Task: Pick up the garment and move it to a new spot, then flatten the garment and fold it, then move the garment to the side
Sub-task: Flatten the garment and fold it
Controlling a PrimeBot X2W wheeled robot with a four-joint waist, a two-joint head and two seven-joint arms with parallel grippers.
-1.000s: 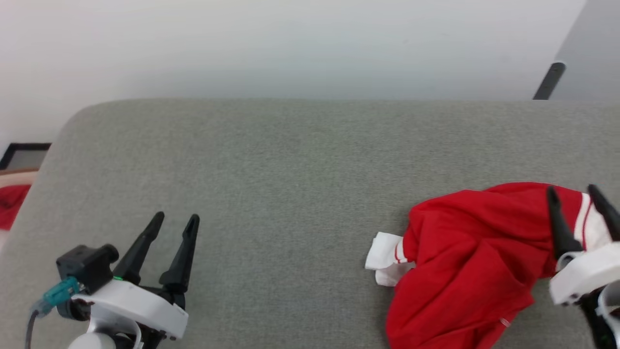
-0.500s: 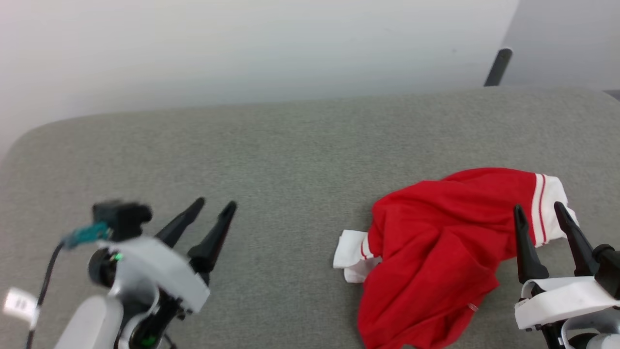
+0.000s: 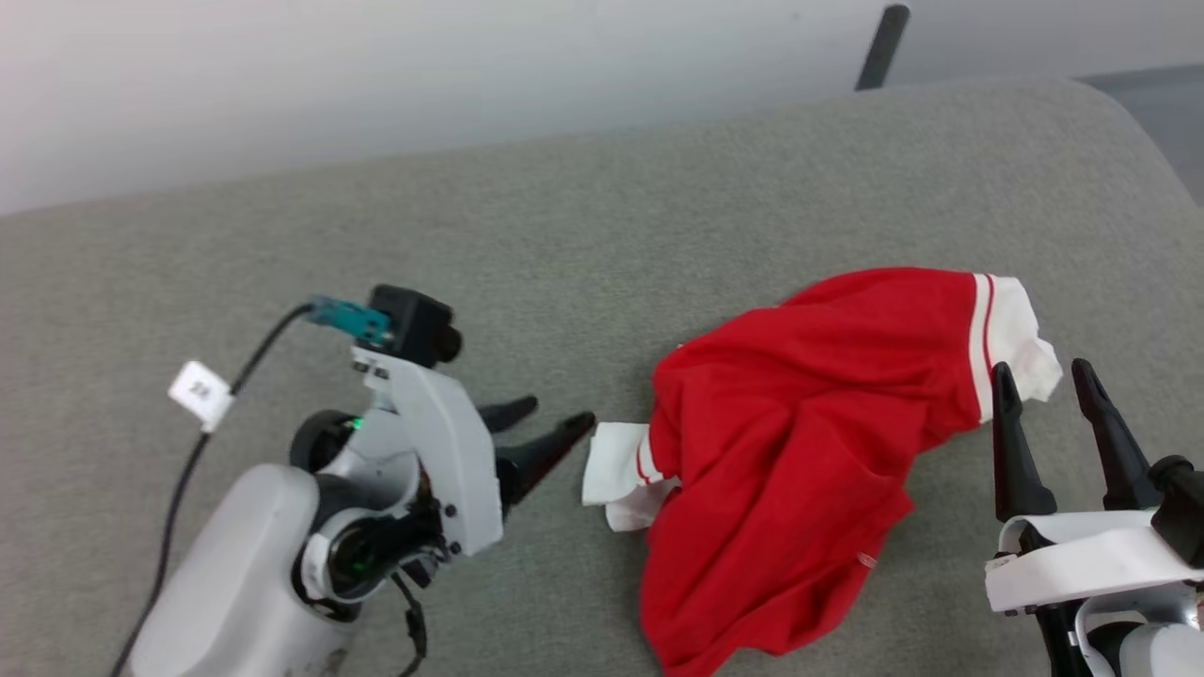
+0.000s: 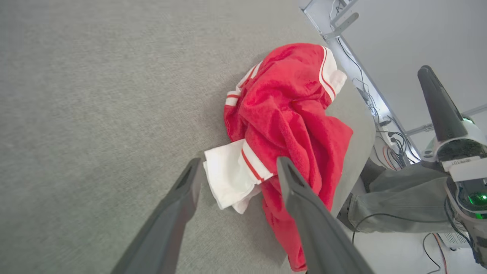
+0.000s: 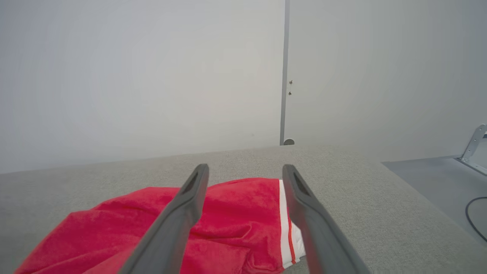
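The garment (image 3: 800, 451) lies crumpled on the grey cushioned surface (image 3: 470, 235), red with a white sleeve sticking out at its left and another white, red-striped sleeve at its upper right. My left gripper (image 3: 560, 414) is open, its tips just left of the left sleeve and not touching it. In the left wrist view the left gripper (image 4: 239, 161) frames that white sleeve, with the garment (image 4: 289, 110) beyond. My right gripper (image 3: 1042, 369) stands open at the garment's right end, by the striped sleeve. The right wrist view has the right gripper (image 5: 245, 167) over the garment (image 5: 228, 220), holding nothing.
The cushion's rounded right edge (image 3: 1129, 141) is close to the garment. A dark post (image 3: 879, 47) stands behind it against the pale wall. Cables (image 4: 388, 133) and a grey trouser-like shape (image 4: 399, 205) lie below that edge. Bare cushion stretches to the left.
The camera has turned toward the garment. My left gripper has swung right, up to the white sleeve. My right gripper has drawn back off the garment to its right end. Both stayed open.
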